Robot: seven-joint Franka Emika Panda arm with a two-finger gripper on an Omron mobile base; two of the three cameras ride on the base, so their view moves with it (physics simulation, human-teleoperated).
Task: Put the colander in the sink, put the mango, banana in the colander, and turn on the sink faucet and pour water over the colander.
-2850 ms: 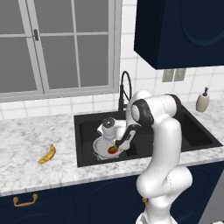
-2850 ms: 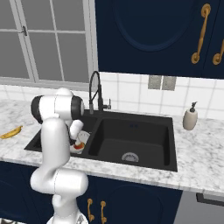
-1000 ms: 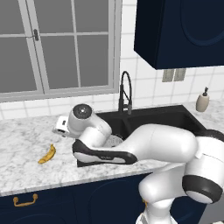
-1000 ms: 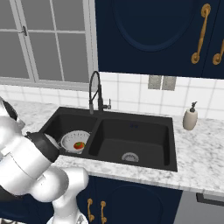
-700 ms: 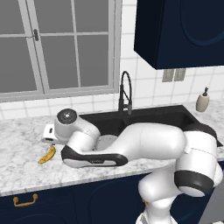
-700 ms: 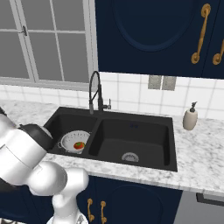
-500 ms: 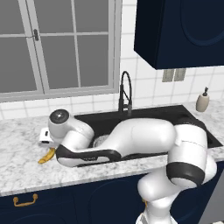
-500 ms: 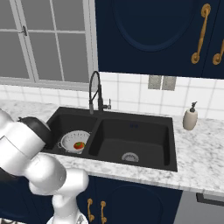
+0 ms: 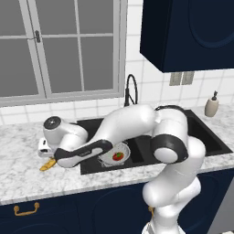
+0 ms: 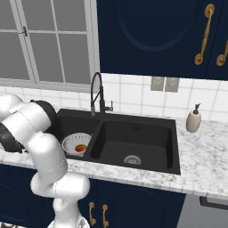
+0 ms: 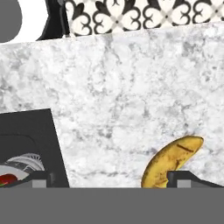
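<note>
The main risk from here is a grasp that lands off-centre: in the hand view the banana point(image 11: 173, 164) lies toward the right fingertip rather than midway between the two, so a straight descent could set that finger on top of the fruit, or pinch only its end and let the curved body swivel or slide on the smooth marble counter point(image 11: 122, 96). A second risk lies in the arm's pose, which is stretched low and far to the left across the sink point(image 9: 91, 164); carrying the fruit back over the near rim could clip the edge or bump the colander point(image 9: 114, 157). The gripper point(image 11: 109, 177) hovers over the counter left of the sink, with its two fingertips point(image 11: 186, 177) spread wide, well apart at the bottom corners of the hand view; nothing is held between them. Whether the right tip touches the banana or only overlaps it in the picture cannot be told. In the left base view the banana point(image 9: 47, 164) lies on the counter just left of the sink, beside the hand. The colander sits in the left basin with the mango point(image 9: 118, 156) inside it, so those steps look done. The faucet point(image 10: 96, 93) stands at the far edge of the sink, no water running.
</note>
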